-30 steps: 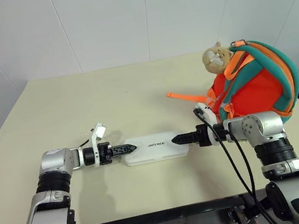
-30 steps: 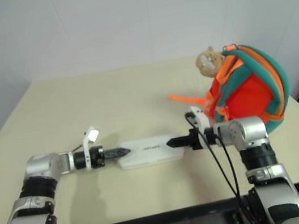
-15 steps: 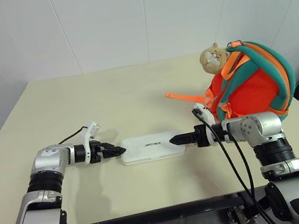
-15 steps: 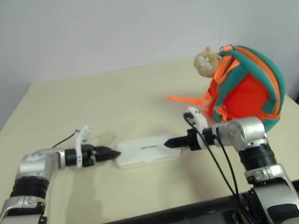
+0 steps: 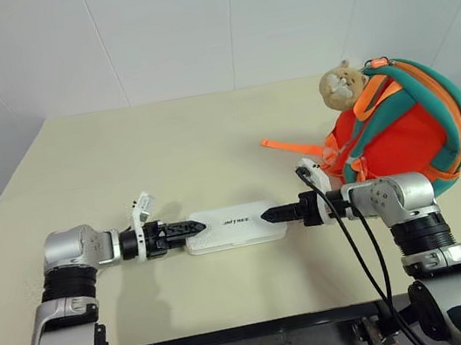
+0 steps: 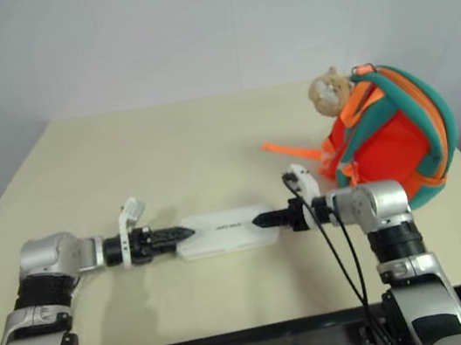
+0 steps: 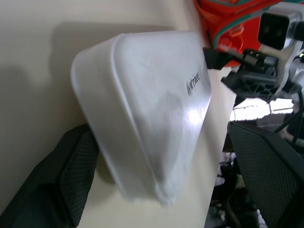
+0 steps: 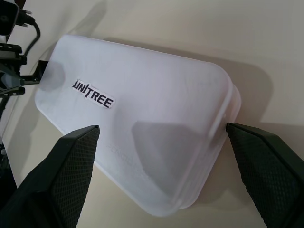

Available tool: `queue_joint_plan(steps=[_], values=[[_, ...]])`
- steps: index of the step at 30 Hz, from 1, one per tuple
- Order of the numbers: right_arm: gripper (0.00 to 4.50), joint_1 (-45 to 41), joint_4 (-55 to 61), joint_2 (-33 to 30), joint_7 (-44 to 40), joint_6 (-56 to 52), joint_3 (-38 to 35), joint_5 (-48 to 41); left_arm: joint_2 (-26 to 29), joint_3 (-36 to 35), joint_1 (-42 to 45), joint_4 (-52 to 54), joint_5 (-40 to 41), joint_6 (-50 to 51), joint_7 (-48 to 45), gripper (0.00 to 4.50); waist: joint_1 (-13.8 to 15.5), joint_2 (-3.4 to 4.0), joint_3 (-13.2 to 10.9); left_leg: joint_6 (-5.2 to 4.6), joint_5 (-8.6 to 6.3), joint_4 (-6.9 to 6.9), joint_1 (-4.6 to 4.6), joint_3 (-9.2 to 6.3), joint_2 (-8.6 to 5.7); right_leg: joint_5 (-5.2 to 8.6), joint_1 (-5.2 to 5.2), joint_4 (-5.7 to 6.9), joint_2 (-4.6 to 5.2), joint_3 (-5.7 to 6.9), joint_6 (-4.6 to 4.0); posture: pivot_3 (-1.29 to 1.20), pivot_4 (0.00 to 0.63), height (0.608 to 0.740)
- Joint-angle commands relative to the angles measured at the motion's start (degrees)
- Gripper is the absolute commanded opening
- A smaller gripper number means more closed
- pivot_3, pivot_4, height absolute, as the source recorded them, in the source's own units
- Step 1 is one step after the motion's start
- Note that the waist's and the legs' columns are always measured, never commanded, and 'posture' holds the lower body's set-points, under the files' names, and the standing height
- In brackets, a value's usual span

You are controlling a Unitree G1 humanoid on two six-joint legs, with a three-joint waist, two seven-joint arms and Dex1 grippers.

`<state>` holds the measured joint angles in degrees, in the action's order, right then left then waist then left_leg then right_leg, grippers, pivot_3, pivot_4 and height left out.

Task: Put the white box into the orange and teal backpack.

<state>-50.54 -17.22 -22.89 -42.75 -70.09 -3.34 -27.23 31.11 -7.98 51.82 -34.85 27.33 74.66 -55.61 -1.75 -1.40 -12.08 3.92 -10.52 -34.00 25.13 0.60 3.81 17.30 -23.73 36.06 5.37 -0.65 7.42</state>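
Left eye view: cream table (image 5: 206, 132), bright orange and teal fabric backpack (image 5: 401, 131) far right, flat white box (image 5: 235, 226) centred. Left gripper (image 5: 188, 227) and right gripper (image 5: 275, 215) bracket its ends, jaws wide, nothing held. Pickup stage; next they should squeeze inward together.

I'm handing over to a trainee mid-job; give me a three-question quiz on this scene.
1. True or false: the flat white rectangular box lies on the beige table.
2. Which gripper is nearer the rounded orange and teal fabric backpack: A left gripper, B right gripper?
3. Fill in: the tan plush toy sits at the backpack's ____.

Key: 1 true; 2 B; 3 top.
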Motion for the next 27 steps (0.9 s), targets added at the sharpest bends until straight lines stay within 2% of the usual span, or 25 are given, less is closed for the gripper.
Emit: queue_joint_plan(steps=[1, 11, 14, 22, 23, 27], values=[[4.50, -1.1, 1.0, 0.6, -0.2, 0.6, 0.1, -1.3, -2.2, -2.8, 1.0, -1.0, 2.3, -0.3, 2.0, 4.49, 0.2, 0.00, 0.0, -0.01, 0.00, -0.01, 0.00, -0.01, 0.00, 0.00, 0.00, 0.02, -0.01, 0.00, 0.00, 0.00, 0.150, 0.740], [4.50, -0.5, 2.0, 0.2, -0.1, 0.2, -0.4, -1.6, -5.0, -5.8, 1.9, -2.8, 4.3, -0.2, 3.7, 4.49, 0.2, 0.00, 0.0, 0.01, 0.02, -0.07, 0.00, -0.01, -0.01, -0.04, 0.03, 0.03, 0.00, -0.01, 0.05, 0.00, 0.150, 0.740], [4.50, -0.3, 2.2, 0.3, 0.1, 0.2, -0.4, -1.7, -4.9, -6.0, 2.4, -3.1, 4.5, -0.5, 3.2, 3.93, 0.2, 0.00, 0.0, 0.02, 0.02, -0.07, 0.00, -0.01, -0.01, -0.04, 0.03, 0.03, 0.00, 0.00, 0.05, 0.00, 0.150, 0.740], [4.50, 0.0, 2.7, -0.1, 0.1, 0.7, -0.8, -1.9, -3.1, -6.6, 2.8, -2.1, 5.7, 0.5, 1.9, 1.45, 0.1, -0.01, 0.0, 0.05, 0.04, -0.07, -0.02, -0.01, -0.01, -0.04, 0.04, 0.03, -0.01, -0.01, 0.05, 0.00, 0.150, 0.740], [4.50, 0.3, 3.7, -0.5, 0.1, 0.9, -1.4, -2.2, -2.6, -6.8, 2.7, -1.5, 6.2, 0.6, 1.8, 1.31, 0.1, -0.01, 0.0, 0.05, 0.04, -0.07, -0.03, -0.01, 0.00, -0.04, 0.05, 0.04, -0.01, -0.01, 0.05, 0.00, 0.150, 0.740], [4.50, 1.9, 7.1, -1.8, 0.1, 2.1, -3.0, -3.1, -1.8, -7.9, 2.2, 0.2, 7.7, 1.1, 1.7, 1.28, 0.2, -0.01, 0.0, 0.05, 0.04, -0.07, -0.02, -0.02, 0.00, -0.04, 0.03, 0.09, -0.01, -0.01, 0.05, 0.00, 0.150, 0.740]])
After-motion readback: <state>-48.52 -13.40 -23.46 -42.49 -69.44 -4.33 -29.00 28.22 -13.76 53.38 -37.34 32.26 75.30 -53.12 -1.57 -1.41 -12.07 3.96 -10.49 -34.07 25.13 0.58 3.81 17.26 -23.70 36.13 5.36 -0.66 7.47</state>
